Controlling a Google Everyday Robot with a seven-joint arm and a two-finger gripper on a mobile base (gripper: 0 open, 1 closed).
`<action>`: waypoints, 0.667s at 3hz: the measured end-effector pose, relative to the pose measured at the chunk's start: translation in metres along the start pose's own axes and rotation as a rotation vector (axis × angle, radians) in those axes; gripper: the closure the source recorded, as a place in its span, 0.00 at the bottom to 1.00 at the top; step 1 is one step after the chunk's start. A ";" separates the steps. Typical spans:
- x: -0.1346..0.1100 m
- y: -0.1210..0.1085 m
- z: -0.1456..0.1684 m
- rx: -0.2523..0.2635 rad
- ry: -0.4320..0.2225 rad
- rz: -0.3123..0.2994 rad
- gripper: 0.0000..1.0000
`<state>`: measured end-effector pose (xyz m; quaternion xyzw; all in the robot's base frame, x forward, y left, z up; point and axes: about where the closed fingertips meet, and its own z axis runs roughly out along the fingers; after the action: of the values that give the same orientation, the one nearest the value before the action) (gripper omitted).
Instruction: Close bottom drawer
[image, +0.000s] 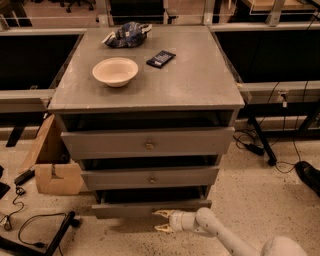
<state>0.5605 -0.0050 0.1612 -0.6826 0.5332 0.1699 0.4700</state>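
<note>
The bottom drawer (145, 208) is the lowest of three grey drawers in the cabinet (150, 95). It stands pulled out a little, its slim front ahead of the two fronts above. My gripper (161, 220) is on the white arm that comes in from the lower right. It sits low, right in front of the drawer's front, near its middle. Its two tan fingers (161, 213) are spread apart, one level with the drawer front's lower edge and one below it. It holds nothing.
A white bowl (115, 71), a dark flat packet (160, 58) and a crumpled blue bag (127, 34) lie on the cabinet top. A cardboard box (52, 167) stands at the left. Cables (30, 225) lie on the floor at the left, and more at the right.
</note>
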 end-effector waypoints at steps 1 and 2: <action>0.018 0.008 -0.005 -0.022 0.096 -0.002 0.73; 0.059 0.005 -0.012 -0.089 0.294 -0.073 0.96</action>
<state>0.5744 -0.0485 0.1216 -0.7393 0.5631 0.0743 0.3617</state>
